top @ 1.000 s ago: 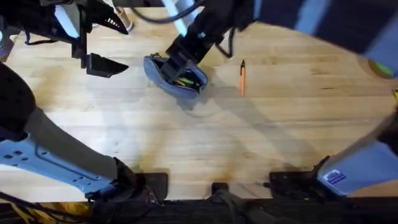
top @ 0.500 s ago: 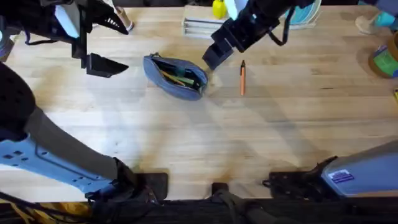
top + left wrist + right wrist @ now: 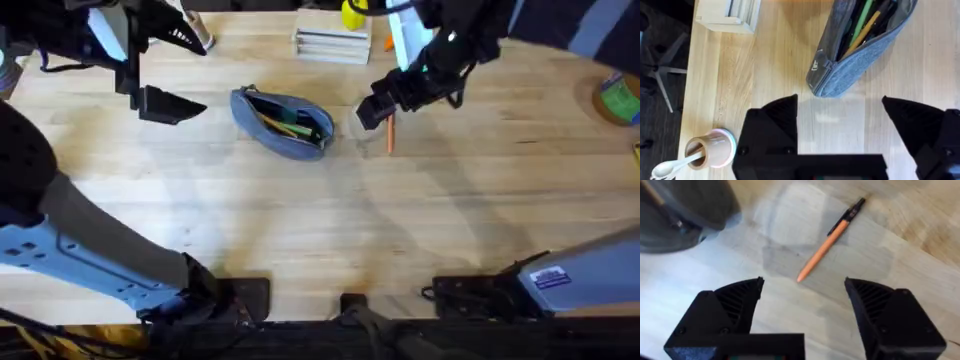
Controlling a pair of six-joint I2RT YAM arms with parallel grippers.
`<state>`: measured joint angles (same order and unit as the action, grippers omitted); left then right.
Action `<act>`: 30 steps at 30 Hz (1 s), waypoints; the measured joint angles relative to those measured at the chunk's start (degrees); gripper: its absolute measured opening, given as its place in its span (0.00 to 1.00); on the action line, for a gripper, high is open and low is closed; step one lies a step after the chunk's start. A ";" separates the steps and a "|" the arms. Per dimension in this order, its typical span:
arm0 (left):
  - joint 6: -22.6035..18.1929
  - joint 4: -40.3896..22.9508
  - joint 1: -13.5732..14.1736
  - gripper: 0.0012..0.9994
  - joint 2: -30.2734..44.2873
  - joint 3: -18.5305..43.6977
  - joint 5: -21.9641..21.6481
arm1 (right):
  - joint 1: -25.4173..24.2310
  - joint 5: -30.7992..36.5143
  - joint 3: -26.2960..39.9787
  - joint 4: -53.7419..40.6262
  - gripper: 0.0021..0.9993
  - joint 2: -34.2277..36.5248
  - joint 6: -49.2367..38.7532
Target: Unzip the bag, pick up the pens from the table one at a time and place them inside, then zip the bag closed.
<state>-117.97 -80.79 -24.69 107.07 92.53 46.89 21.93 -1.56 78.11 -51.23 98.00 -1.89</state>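
The grey-blue bag [image 3: 283, 122] lies unzipped on the table [image 3: 320, 220], with several pens showing inside its opening [image 3: 860, 30]. One orange pen [image 3: 390, 133] with a dark tip lies on the wood just right of the bag; it also shows in the right wrist view [image 3: 829, 241]. My right gripper [image 3: 372, 112] hovers open above that pen's near end, nothing between its fingers [image 3: 890, 320]. My left gripper [image 3: 165, 104] stands open and empty to the left of the bag, whose end [image 3: 840, 75] lies just beyond its fingers [image 3: 775, 120].
Stacked white trays [image 3: 332, 42] and a yellow object [image 3: 352, 14] sit at the back. A small cup with a spoon [image 3: 710, 152] stands to the left of the bag. A round container [image 3: 620, 98] is at the far right edge.
My right gripper has left the bag's opening and swung right, now over the orange pen. The left arm and the bag have not moved.
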 joint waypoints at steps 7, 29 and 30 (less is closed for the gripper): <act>0.00 0.02 0.00 0.99 0.00 0.00 0.00 | 0.00 6.13 -10.60 14.32 1.00 0.00 14.50; 0.00 0.01 0.00 0.99 0.00 0.00 0.00 | -0.35 12.52 -15.93 21.69 0.16 2.14 30.87; 0.00 0.01 0.00 0.99 0.00 0.00 0.00 | -0.33 12.68 -15.82 21.70 0.07 2.14 31.02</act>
<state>-117.97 -80.78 -24.69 107.07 92.53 46.89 21.61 11.11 62.29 -29.53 100.14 29.13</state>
